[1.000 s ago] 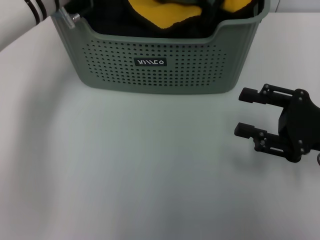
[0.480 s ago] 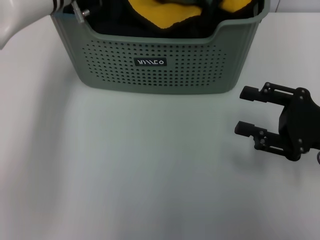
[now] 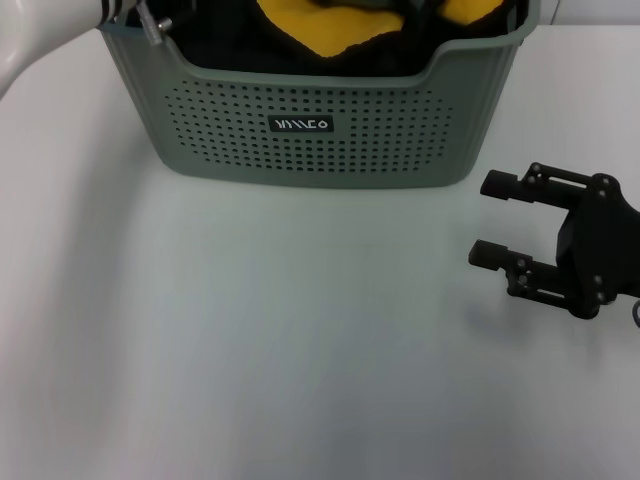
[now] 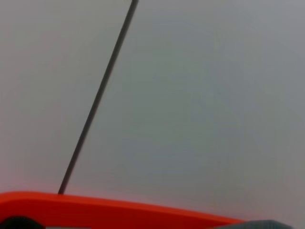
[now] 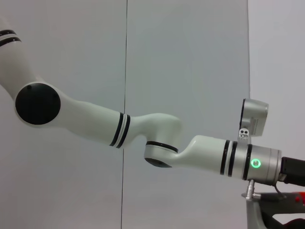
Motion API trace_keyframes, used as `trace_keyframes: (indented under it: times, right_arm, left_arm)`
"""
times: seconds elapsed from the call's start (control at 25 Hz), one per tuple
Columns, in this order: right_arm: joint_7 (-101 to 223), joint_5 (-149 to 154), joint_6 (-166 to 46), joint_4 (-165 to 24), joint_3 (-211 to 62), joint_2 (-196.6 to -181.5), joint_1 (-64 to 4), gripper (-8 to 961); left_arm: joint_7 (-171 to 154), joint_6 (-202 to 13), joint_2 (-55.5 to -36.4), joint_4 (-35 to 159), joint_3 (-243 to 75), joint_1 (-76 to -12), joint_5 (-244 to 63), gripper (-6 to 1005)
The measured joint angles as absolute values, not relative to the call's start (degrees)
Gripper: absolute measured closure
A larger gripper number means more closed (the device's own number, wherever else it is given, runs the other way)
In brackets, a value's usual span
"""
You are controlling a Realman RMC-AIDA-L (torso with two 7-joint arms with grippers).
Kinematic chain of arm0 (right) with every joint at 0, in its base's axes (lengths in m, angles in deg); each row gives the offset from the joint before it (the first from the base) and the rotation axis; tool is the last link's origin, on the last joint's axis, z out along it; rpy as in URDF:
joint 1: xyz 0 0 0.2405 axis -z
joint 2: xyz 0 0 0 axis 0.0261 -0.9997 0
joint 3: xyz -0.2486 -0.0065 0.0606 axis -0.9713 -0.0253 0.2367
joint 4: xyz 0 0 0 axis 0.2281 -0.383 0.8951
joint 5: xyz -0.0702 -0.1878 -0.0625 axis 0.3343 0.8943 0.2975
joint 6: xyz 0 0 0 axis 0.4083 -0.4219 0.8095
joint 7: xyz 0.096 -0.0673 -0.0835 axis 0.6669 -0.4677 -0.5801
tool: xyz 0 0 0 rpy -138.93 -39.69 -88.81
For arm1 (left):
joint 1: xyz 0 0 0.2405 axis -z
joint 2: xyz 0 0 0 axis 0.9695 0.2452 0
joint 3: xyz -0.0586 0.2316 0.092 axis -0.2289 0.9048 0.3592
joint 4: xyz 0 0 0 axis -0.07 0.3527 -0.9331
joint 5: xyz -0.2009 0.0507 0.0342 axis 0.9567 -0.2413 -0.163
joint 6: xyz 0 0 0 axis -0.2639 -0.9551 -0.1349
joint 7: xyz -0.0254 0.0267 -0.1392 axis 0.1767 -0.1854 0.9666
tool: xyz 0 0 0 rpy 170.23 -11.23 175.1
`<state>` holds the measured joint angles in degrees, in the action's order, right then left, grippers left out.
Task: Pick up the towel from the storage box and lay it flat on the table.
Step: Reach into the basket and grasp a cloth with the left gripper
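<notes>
— Why did the black right gripper (image 3: 490, 218) sit out over the plain white, smooth tabletop (image 3: 280, 340), held up on the right side?

— It looked parked, I judged. Its two fingers were spread with nothing between them, pointing toward the bare middle of the table, just beside the near right corner of the sage grey-green perforated plastic storage basket (image 3: 310, 140) but not touching it.

— And the white left arm (image 3: 40, 35)?

— It reached over the basket's near left corner, probably going in for the cloth. Its gripper was out of sight past the rim, so I could not tell how its fingers stood.

— Where was the dark towel?

— Presumably inside the basket; only dark folds (image 3: 230, 40) showed under a yellow cloth (image 3: 330, 25), too shadowed to tell apart.

— The room beyond?

— Plain pale wall panels (image 5: 190, 57) with a thin dark seam (image 5: 126, 71), and an orange edge (image 4: 114, 210) in the left wrist view.
</notes>
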<state>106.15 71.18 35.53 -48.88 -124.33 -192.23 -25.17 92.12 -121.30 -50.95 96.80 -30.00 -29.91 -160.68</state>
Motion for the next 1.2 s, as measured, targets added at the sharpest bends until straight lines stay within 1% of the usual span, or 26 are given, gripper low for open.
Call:
trace_keyframes:
  times: [0.04, 0.64, 1.2]
  right_arm:
    - [106.1, 71.2, 35.4, -48.9, -124.3, -192.24, -25.2, 330]
    - [105.7, 71.2, 34.7, -49.6, -124.4, -192.24, -25.7, 331]
    - [105.7, 71.2, 35.0, -49.6, -124.4, -192.33, -25.5, 332]
  left_arm:
    - [92.3, -121.3, -50.93, 96.7, -30.0, -29.9, -160.8, 523]
    - [93.6, -120.9, -50.65, 98.1, -29.9, -32.2, -161.0, 518]
    - [93.6, -122.0, -50.93, 97.3, -27.0, -30.6, -160.8, 516]
